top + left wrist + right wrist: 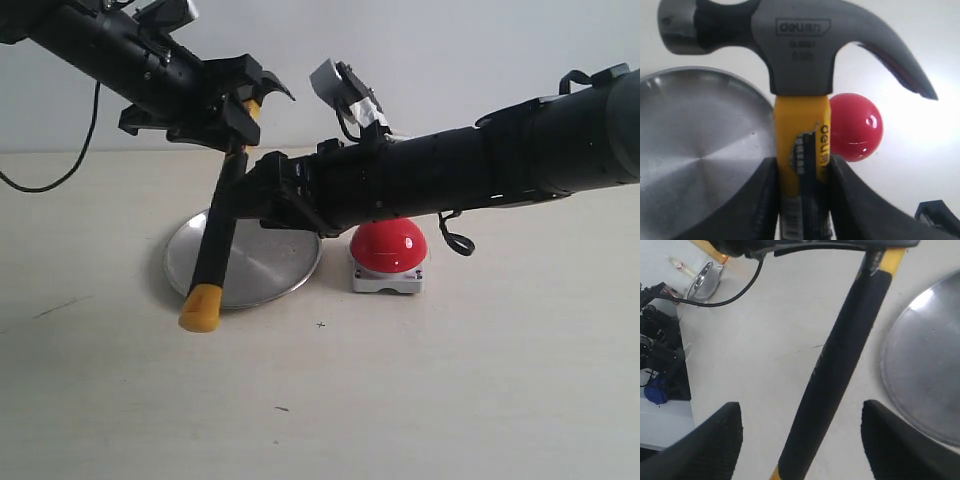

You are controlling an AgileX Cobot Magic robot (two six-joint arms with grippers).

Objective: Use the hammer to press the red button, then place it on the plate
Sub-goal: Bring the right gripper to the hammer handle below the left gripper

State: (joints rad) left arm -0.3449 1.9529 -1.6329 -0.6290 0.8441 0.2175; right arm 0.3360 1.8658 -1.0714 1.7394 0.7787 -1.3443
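The hammer [217,232] hangs tilted above the table, dark head up and yellow end cap low at the front. My left gripper [238,118] is shut on its yellow neck [801,135], just below the steel head [800,45]. My right gripper [262,198] reaches across from the right and stands open around the black handle [840,375]; its fingers [720,440] do not touch it. The steel plate [270,265] lies under and behind the handle. The red button [390,245] sits on its grey base right of the plate, partly behind the right arm.
A black cable [60,170] trails over the table's far left. In the right wrist view, black equipment [660,350] and a small shiny metal object [705,282] stand beyond the table's edge. Bare table [400,400] lies in front.
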